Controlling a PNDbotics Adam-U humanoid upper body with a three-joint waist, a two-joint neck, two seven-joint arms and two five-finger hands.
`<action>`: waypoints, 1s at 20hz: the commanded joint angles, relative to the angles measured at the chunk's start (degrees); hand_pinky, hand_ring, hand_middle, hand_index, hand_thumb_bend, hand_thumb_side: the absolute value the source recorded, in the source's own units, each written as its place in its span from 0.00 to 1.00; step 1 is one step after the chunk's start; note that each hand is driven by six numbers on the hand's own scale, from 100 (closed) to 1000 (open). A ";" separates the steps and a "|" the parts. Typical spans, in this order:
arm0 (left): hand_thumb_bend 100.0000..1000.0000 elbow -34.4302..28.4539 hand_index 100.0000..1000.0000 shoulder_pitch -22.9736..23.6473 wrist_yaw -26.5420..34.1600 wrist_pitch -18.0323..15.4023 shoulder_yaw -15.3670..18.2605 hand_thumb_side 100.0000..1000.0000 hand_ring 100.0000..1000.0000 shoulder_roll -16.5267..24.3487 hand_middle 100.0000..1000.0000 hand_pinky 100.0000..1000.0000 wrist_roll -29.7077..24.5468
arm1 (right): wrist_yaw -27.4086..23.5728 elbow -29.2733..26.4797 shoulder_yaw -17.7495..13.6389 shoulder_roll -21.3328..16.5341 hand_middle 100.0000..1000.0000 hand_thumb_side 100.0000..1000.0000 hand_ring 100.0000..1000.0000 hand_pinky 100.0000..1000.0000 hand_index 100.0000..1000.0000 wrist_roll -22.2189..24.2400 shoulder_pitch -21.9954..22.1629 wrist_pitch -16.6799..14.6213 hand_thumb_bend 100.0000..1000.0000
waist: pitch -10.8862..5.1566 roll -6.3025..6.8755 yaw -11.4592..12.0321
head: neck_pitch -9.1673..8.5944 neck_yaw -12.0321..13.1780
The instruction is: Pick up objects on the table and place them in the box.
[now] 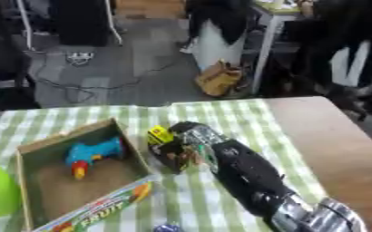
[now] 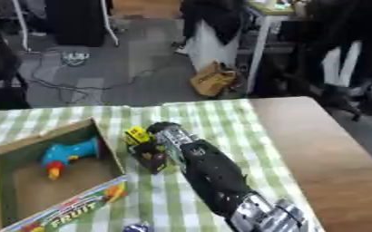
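Right hand (image 1: 176, 152), fingers at a small yellow-and-black toy (image 1: 160, 134), hung just beside the right wall of the open cardboard box (image 1: 134, 152) near the tablecloth's left edge, apparently poised to drop it beside the blue toy drill (image 1: 91, 155).

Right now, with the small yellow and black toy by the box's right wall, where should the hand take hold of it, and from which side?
Probably from the right and above, where the right hand already sits at the small yellow and black toy. Grip its upper yellow part: the cardboard box wall blocks its left side. The fingers blur, so I cannot tell whether they close on it.
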 commanded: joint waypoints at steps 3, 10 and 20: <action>0.00 -0.77 0.88 -1.08 0.04 -0.19 0.20 1.00 0.89 0.63 0.88 0.87 0.27 | 2.07 0.23 -0.01 0.02 0.82 1.00 0.82 0.84 0.91 0.79 0.34 0.24 0.32 | -0.47 0.19 0.16 | -0.93 -0.39; 0.00 -0.77 0.88 -1.16 -0.02 -0.31 0.24 1.00 0.89 0.63 0.88 0.86 0.47 | 3.94 -0.09 0.17 -0.78 0.73 0.97 0.76 0.84 0.85 -0.23 0.81 0.31 0.22 | -0.42 0.28 0.27 | -0.86 -0.68; 0.00 -0.77 0.89 -1.14 -0.11 -0.40 0.31 1.00 0.89 0.64 0.88 0.86 0.71 | 8.09 -0.04 0.42 -0.94 0.54 0.78 0.65 0.83 0.66 -2.09 1.03 1.80 0.07 | -0.50 0.36 0.40 | -0.68 -1.23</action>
